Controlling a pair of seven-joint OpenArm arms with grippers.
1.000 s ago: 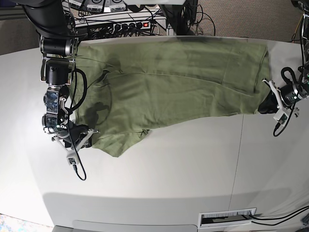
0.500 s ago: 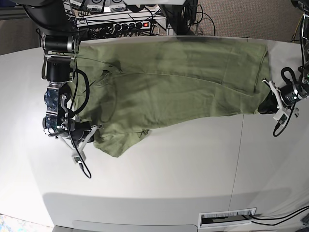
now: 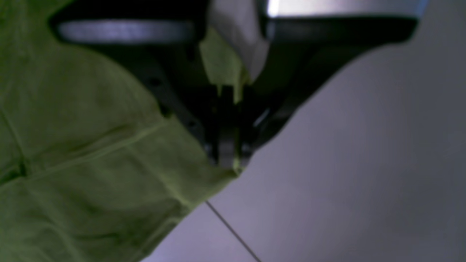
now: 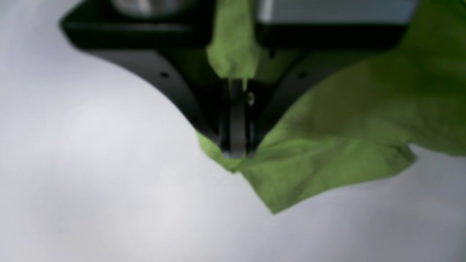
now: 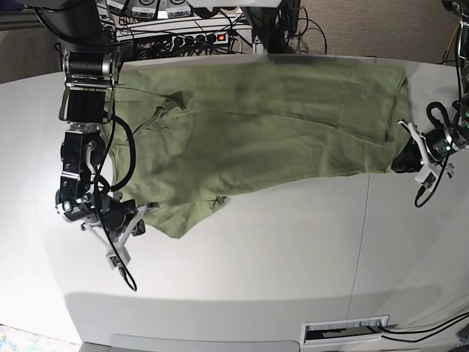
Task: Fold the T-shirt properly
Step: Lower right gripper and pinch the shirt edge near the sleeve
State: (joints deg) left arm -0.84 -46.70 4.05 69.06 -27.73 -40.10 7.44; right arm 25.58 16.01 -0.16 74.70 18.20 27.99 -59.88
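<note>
Apparently the left end effector (image 3: pixel 227 160) pinches a T-shirt corner and the right end effector (image 4: pixel 235 151) is empty

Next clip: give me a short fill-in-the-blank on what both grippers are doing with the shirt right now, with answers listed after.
1. The left gripper has its jaws ____ on an edge of the T-shirt.
2. The right gripper is empty above ____-coloured fabric.
3. The shirt lies on a ____ table.
4. In the base view, the shirt is gripped at ____ of its ends.

Missing words: shut; green; white; one
</note>
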